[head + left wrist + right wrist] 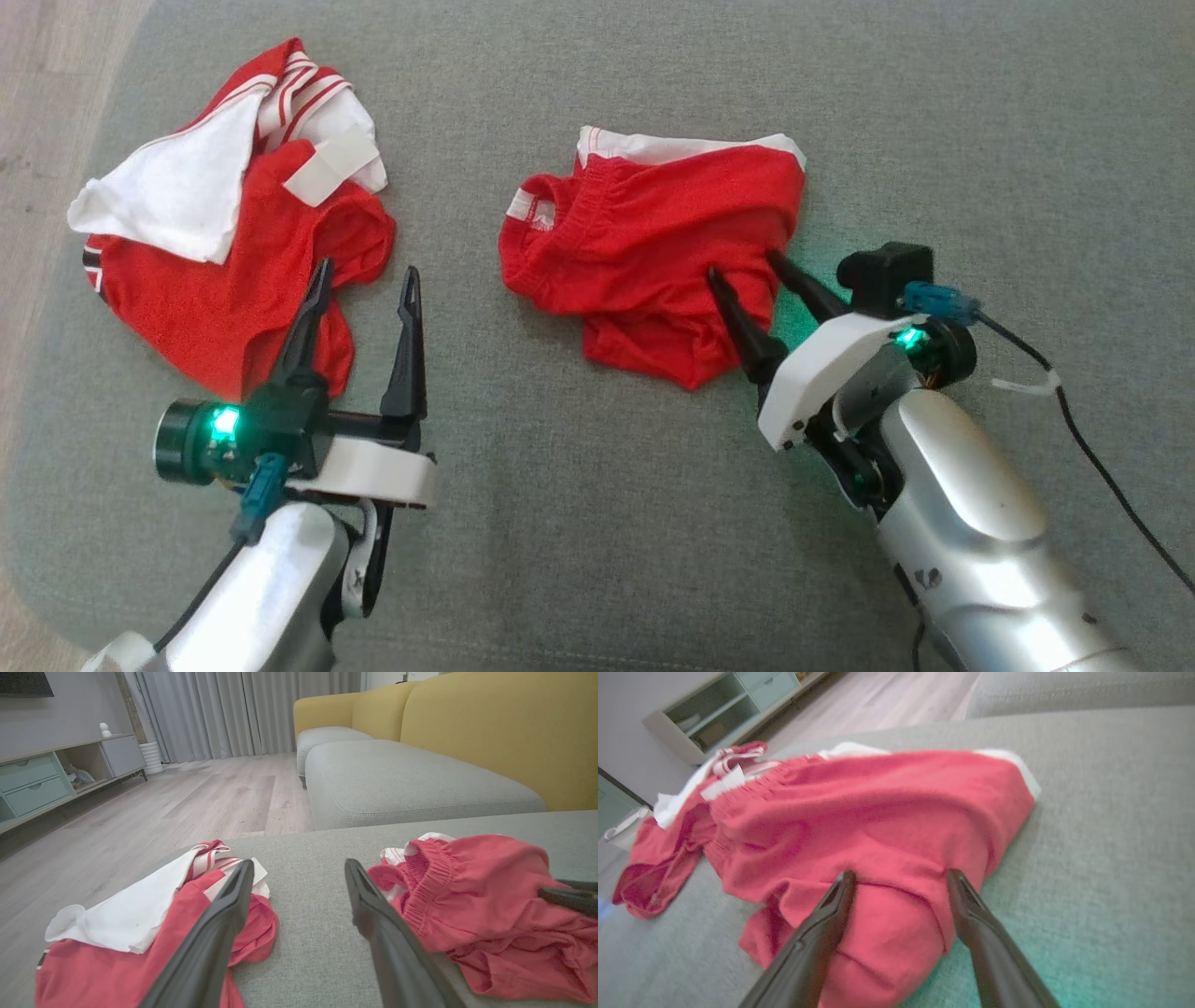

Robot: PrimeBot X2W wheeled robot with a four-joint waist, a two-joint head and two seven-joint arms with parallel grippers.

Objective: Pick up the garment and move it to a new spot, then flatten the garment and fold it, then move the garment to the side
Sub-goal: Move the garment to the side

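1. Red garment (653, 243) lies crumpled on grey cushion (597, 523); not yet picked up, flattened or folded.
2. Right gripper (744, 263) is wide, straddling its near edge, no grip.
3. Left gripper (367, 271) is wide and empty, by second garment (215, 280).

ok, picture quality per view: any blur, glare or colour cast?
Head view: fairly sharp; green light spills on the grey cushion beside the right tool. Right wrist view: soft, the red garment smeared, teal cast at lower right. Left wrist view: crisp, wide-angle stretch makes the left tool loom.
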